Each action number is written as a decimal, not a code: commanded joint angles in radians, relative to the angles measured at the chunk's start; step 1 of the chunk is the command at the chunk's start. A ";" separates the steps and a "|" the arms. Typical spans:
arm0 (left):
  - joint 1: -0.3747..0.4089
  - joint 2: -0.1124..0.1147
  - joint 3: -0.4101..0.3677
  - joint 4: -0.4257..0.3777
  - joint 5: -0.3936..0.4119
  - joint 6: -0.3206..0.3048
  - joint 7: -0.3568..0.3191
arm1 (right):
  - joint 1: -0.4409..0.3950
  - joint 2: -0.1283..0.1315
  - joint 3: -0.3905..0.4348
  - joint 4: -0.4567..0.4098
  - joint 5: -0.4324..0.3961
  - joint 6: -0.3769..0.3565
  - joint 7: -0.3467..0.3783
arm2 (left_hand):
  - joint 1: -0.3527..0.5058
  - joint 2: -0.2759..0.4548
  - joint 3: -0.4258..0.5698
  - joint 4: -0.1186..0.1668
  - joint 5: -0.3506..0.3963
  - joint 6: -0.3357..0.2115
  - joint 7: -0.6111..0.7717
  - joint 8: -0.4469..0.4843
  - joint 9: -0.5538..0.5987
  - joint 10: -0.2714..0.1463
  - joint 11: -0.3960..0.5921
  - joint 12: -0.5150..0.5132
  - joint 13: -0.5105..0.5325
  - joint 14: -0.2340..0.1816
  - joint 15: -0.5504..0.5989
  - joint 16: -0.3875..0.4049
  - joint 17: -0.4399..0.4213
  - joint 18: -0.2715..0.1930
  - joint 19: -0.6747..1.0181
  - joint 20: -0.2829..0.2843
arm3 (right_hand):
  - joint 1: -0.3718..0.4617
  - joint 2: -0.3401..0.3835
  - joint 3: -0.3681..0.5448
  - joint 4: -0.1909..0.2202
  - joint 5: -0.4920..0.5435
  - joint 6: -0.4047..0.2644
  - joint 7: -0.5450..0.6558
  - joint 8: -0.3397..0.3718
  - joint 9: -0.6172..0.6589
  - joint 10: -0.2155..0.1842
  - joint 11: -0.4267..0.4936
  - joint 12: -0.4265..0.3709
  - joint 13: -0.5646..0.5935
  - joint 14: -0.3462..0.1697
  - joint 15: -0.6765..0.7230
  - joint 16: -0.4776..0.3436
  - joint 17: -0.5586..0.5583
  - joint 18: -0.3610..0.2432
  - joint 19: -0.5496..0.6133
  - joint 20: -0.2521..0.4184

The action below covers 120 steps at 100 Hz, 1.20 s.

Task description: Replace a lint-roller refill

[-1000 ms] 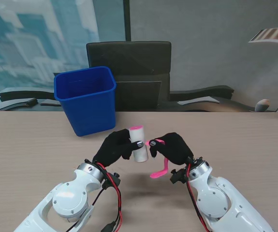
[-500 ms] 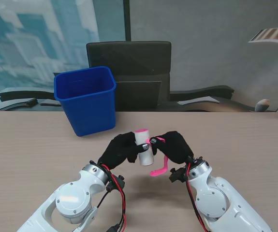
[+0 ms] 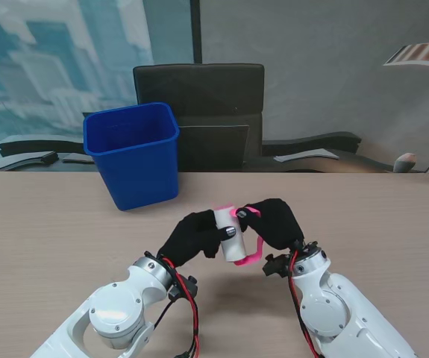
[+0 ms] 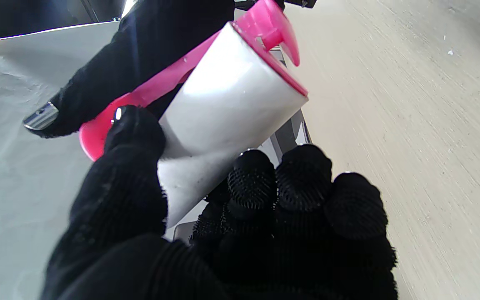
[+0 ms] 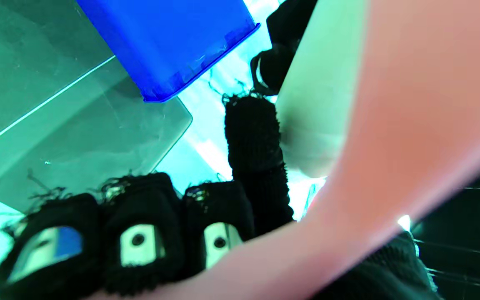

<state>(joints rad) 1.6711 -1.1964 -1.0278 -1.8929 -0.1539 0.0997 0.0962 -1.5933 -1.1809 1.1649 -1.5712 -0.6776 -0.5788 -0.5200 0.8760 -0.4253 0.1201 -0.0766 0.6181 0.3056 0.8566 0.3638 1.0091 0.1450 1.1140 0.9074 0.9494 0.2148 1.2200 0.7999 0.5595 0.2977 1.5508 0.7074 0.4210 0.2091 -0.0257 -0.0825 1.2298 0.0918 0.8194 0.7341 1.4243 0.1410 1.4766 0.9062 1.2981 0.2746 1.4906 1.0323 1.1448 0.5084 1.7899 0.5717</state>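
Mostly hidden, the pink handle sits in the right hand; left hand grips the white refill.

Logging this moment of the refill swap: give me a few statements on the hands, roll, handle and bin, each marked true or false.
1. The left hand grips the white roll. True.
2. The right hand holds the pink handle. True.
3. The roll lies inside the blue bin. False: it is held up over the table, nearer to me than the bin.
4. The right hand is open and holds nothing. False: it is shut on the handle.
5. The bin stands to the left of both hands. True.
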 commanded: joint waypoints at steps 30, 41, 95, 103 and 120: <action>0.010 -0.008 0.001 -0.014 -0.017 0.008 -0.012 | -0.005 -0.009 -0.002 -0.010 0.021 -0.005 0.033 | 0.160 0.130 0.117 0.063 0.058 -0.168 0.215 0.030 -0.021 -0.099 0.021 -0.032 -0.008 -0.012 0.029 -0.012 0.003 -0.052 0.032 -0.008 | 0.077 -0.045 0.024 0.063 0.023 0.014 0.010 -0.001 0.027 -0.040 0.037 0.002 0.025 -0.530 0.302 0.106 0.044 -0.441 0.193 0.071; 0.007 -0.009 0.006 -0.011 -0.016 0.000 -0.008 | -0.002 -0.012 -0.009 -0.008 0.021 -0.003 0.022 | 0.160 0.132 0.116 0.062 0.058 -0.169 0.215 0.030 -0.022 -0.100 0.021 -0.033 -0.008 -0.012 0.029 -0.013 0.002 -0.054 0.031 -0.008 | 0.080 -0.054 0.027 0.065 0.023 0.014 0.010 -0.001 0.027 -0.043 0.037 0.002 0.025 -0.532 0.302 0.106 0.044 -0.442 0.193 0.071; 0.010 -0.006 0.006 -0.016 -0.037 0.002 -0.024 | 0.001 -0.016 -0.011 -0.005 0.007 0.003 -0.010 | 0.162 0.131 0.113 0.062 0.060 -0.167 0.216 0.030 -0.020 -0.099 0.022 -0.035 -0.007 -0.013 0.028 -0.014 0.001 -0.054 0.030 -0.009 | 0.078 -0.102 0.061 0.072 0.022 0.010 0.011 -0.001 0.027 -0.049 0.044 0.003 0.025 -0.536 0.302 0.109 0.044 -0.452 0.196 0.072; 0.010 -0.003 0.004 -0.014 -0.032 -0.001 -0.031 | -0.001 -0.016 -0.008 -0.006 0.007 0.005 -0.009 | 0.163 0.129 0.114 0.063 0.062 -0.165 0.216 0.030 -0.019 -0.098 0.022 -0.035 -0.006 -0.010 0.029 -0.014 0.002 -0.052 0.031 -0.009 | 0.074 -0.103 0.067 0.072 0.022 0.010 0.011 -0.001 0.027 -0.048 0.045 0.003 0.025 -0.535 0.302 0.110 0.044 -0.452 0.196 0.072; 0.003 0.001 0.007 -0.001 -0.014 -0.007 -0.044 | -0.004 -0.017 -0.004 -0.009 0.012 0.004 -0.010 | 0.162 0.127 0.116 0.064 0.065 -0.164 0.217 0.030 -0.016 -0.096 0.023 -0.036 -0.004 -0.008 0.031 -0.014 0.004 -0.049 0.032 -0.008 | 0.069 -0.107 0.077 0.071 0.021 0.016 0.010 -0.001 0.027 -0.047 0.045 0.003 0.025 -0.534 0.302 0.110 0.044 -0.451 0.198 0.074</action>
<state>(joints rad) 1.6756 -1.1964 -1.0240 -1.8977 -0.1780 0.0979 0.0743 -1.5906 -1.1910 1.1591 -1.5704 -0.6662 -0.5750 -0.5403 0.8761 -0.4169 0.1137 -0.0767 0.6168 0.3055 0.8568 0.3637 1.0090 0.1440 1.1140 0.8992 0.9492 0.2147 1.2200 0.7994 0.5596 0.2971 1.5508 0.7074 0.4579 0.1477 -0.0213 -0.0723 1.2296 0.0914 0.8240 0.7341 1.4243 0.1349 1.4766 0.9026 1.2989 0.2765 1.5020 1.0323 1.1448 0.5130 1.7994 0.5773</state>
